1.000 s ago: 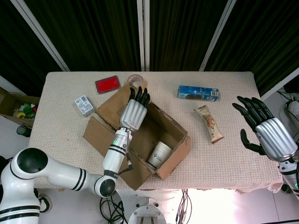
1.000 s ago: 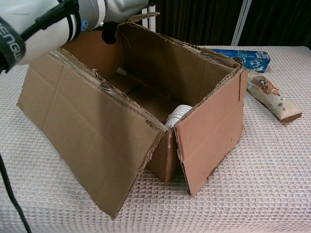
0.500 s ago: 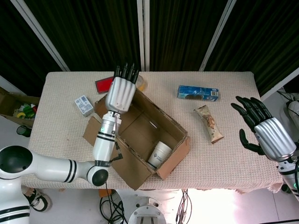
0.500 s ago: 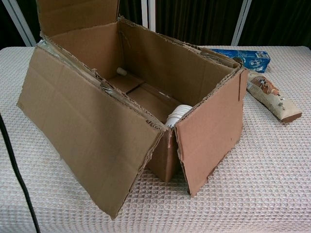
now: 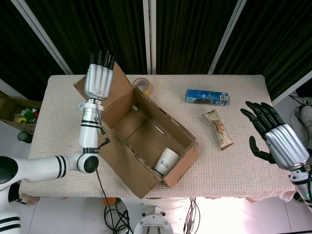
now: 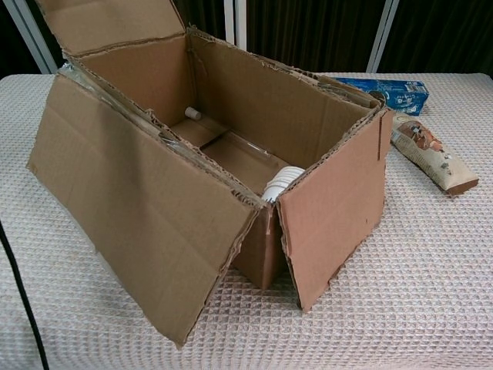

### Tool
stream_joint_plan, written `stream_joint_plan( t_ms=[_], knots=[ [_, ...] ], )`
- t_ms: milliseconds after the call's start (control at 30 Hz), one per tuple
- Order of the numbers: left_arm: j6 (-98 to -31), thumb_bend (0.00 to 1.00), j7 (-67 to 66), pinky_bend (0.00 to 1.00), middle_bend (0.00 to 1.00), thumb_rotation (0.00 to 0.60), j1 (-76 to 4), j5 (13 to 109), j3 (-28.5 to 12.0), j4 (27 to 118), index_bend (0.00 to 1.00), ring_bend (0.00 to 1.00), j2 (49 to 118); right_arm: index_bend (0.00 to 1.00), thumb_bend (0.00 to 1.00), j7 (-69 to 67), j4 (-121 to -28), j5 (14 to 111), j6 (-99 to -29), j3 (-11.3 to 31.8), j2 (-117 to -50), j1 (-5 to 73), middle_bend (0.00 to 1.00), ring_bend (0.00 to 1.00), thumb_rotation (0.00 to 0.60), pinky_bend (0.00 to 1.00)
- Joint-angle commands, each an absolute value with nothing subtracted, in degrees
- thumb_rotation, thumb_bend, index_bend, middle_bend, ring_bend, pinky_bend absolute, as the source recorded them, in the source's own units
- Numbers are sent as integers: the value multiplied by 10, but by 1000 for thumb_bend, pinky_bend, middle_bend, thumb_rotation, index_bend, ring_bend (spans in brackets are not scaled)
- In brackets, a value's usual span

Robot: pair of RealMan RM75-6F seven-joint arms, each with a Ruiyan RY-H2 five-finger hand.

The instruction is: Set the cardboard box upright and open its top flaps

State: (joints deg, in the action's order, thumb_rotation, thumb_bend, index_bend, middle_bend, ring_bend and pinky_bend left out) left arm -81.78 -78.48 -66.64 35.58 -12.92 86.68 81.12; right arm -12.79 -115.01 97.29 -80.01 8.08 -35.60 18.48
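The cardboard box (image 5: 146,139) stands upright in the middle of the table with its top open; in the chest view the box (image 6: 254,131) shows a white cup inside. Its long front flap (image 6: 146,223) hangs outward and down, and the right end flap (image 6: 335,216) also hangs down. The left end flap (image 5: 117,92) tilts up and outward. My left hand (image 5: 99,80) lies flat against that flap with fingers straight, holding nothing. A white paper cup (image 5: 166,161) lies inside the box. My right hand (image 5: 274,136) hovers open off the table's right side.
A blue packet (image 5: 206,96) and a brown snack bag (image 5: 218,128) lie right of the box. A clear round tape roll (image 5: 142,84) sits just behind it. Another carton (image 5: 12,109) stands on the floor at far left.
My left hand has swung out of the box to the left and back, taking the left end flap up and outward. The right hand has hardly moved.
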Motion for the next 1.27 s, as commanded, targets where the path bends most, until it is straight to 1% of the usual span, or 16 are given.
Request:
stream_joint_plan(
  t_ms=[33,200,267,300,333,367,400,433,467,600,700,800,900,1000,1100,1267],
  knots=[
    [-807,101,-762,137,0,600,-651,368,-126,856,0,0,803,0,636,-128,-1150,973,-800,81,-356,184,0,0,577,0],
    [-809,83,-726,133,0,600,-632,380,-138,883,0,0,776,0,637,-128,-1150,976,-799,80,-358,184,0,0,578,0],
    [-806,69,-675,130,0,535,-615,410,-140,912,0,0,758,0,637,-128,-1148,980,-798,78,-360,183,0,0,577,0],
    [-802,62,-639,130,0,462,-603,430,-138,930,0,0,747,0,637,-126,-1145,983,-798,76,-361,182,0,0,577,0],
    [-799,58,-601,133,0,354,-589,453,-134,949,0,0,734,0,636,-123,-1142,984,-798,74,-362,180,0,0,577,0],
    [-788,56,-541,134,0,278,-566,492,-122,978,0,0,712,0,635,-109,-1135,986,-801,72,-365,176,0,0,577,0],
    [-765,56,-483,139,0,153,-548,531,-106,1003,0,0,688,0,635,-91,-1128,987,-805,70,-370,171,0,0,578,0],
    [-750,55,-426,146,0,80,-528,571,-88,1023,0,0,663,0,635,-70,-1119,987,-812,69,-377,166,0,0,578,0],
    [-743,55,-378,152,0,57,-506,610,-68,1036,0,0,639,0,635,-45,-1108,986,-822,68,-387,158,0,0,577,0],
    [-779,71,-228,153,0,60,-405,767,26,1032,0,0,572,0,628,67,-1047,961,-862,56,-447,116,0,0,578,0],
    [-827,87,-124,152,0,74,-335,818,66,988,0,0,553,0,628,104,-993,941,-887,42,-491,84,0,0,578,0],
    [-868,94,-27,152,0,77,-272,844,92,928,0,0,551,0,636,100,-926,936,-913,21,-535,49,0,0,576,0],
    [-902,96,23,150,0,71,-217,865,112,848,0,0,575,0,636,90,-853,925,-944,7,-587,13,0,0,575,0],
    [-919,96,56,149,1,65,-176,872,119,780,0,0,609,0,628,61,-792,917,-959,-2,-633,-10,0,0,575,0],
    [-925,97,62,148,1,53,-150,877,118,724,0,0,639,0,628,27,-758,916,-966,-3,-655,-18,0,0,574,0],
    [-926,98,97,147,1,44,-124,877,106,682,0,0,668,0,628,1,-741,907,-959,6,-665,-15,0,0,574,0]
  ],
)
